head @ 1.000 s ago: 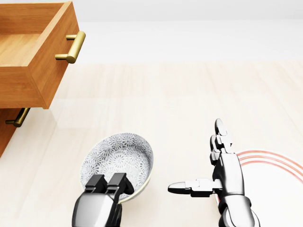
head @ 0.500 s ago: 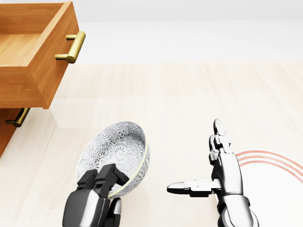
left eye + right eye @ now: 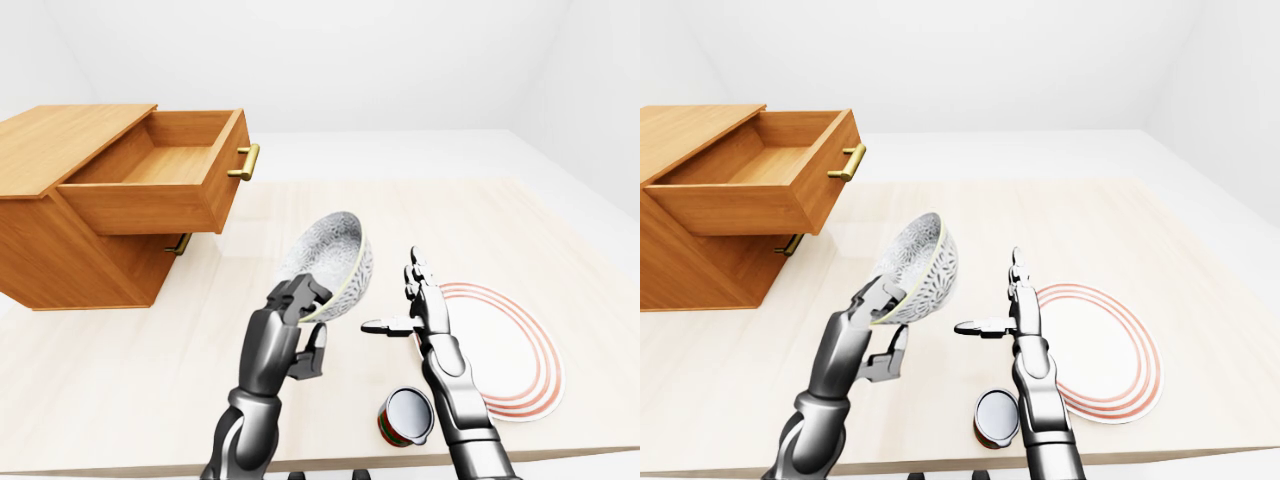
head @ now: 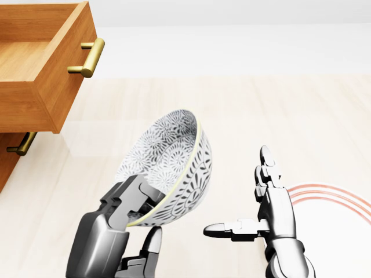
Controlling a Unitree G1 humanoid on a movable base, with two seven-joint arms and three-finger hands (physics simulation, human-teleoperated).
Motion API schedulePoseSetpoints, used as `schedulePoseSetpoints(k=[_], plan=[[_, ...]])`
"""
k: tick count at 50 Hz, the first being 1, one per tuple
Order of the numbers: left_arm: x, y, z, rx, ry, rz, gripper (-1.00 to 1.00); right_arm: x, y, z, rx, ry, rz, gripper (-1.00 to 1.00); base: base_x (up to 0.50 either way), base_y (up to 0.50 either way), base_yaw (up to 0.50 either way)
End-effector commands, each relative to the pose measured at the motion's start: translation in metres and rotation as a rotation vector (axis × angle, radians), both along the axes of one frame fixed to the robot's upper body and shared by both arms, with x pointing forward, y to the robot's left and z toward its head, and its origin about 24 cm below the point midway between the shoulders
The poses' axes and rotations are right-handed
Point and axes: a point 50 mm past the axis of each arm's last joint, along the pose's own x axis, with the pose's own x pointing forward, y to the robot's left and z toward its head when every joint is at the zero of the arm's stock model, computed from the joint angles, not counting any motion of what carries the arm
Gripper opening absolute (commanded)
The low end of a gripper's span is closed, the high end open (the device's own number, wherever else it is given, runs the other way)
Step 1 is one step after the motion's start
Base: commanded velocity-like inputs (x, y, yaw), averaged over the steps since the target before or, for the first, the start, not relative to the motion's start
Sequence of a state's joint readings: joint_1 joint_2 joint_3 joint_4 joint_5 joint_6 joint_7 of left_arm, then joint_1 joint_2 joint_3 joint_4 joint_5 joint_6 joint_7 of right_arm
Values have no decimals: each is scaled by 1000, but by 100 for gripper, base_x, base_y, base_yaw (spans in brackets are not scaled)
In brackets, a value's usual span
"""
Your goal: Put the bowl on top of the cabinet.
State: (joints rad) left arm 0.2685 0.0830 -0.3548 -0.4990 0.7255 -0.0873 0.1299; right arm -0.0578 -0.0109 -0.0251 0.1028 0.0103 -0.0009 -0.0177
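Note:
The grey-patterned bowl (image 4: 177, 159) hangs above the table, tipped on its side with its opening facing the upper left of the head view. My left hand (image 4: 145, 213) is shut on its lower rim, fingers inside and thumb outside. My right hand (image 4: 240, 194) hovers open just to the right of the bowl, fingers straight and thumb pointing at it, holding nothing. The wooden cabinet (image 3: 55, 135) stands at the left of the left-eye view, up and left of the bowl, with its upper drawer (image 3: 150, 190) pulled out.
A white plate with red rings (image 3: 505, 350) lies on the table (image 3: 300, 210) to the right of my right hand. A red can (image 3: 405, 415) stands near the table's bottom edge, beside my right forearm. The lower drawer's brass handle (image 3: 180, 243) shows under the pulled-out drawer.
My left hand has raised the bowl off the table and tipped it steeply on its side. The right hand and the camera have stayed where they were.

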Motion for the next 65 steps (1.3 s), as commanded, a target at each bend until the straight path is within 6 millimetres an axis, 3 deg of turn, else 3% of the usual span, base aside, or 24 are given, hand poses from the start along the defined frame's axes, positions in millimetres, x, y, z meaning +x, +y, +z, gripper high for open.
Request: schedulePoseSetpoints(k=[1,18,37,51,57,65], plan=[[-8,1,41,-35,-140,-61,-97,0,0,0,0,0,2,100,0,0,0],[-29,10,126,-95,-500,-216,-98,-1,2,2,-2,-4,5,100,0,0,0],[-33,35,182,1,-728,-160,-97,-3,2,3,0,-7,7,100,0,0,0],[-61,51,235,116,-1100,-182,-98,-3,2,3,1,-6,10,100,0,0,0],[-48,65,250,82,-1101,-159,-97,-3,2,3,1,-5,10,100,0,0,0],[-18,98,269,21,-1017,-36,-97,-2,3,1,0,-2,11,100,0,0,0]])
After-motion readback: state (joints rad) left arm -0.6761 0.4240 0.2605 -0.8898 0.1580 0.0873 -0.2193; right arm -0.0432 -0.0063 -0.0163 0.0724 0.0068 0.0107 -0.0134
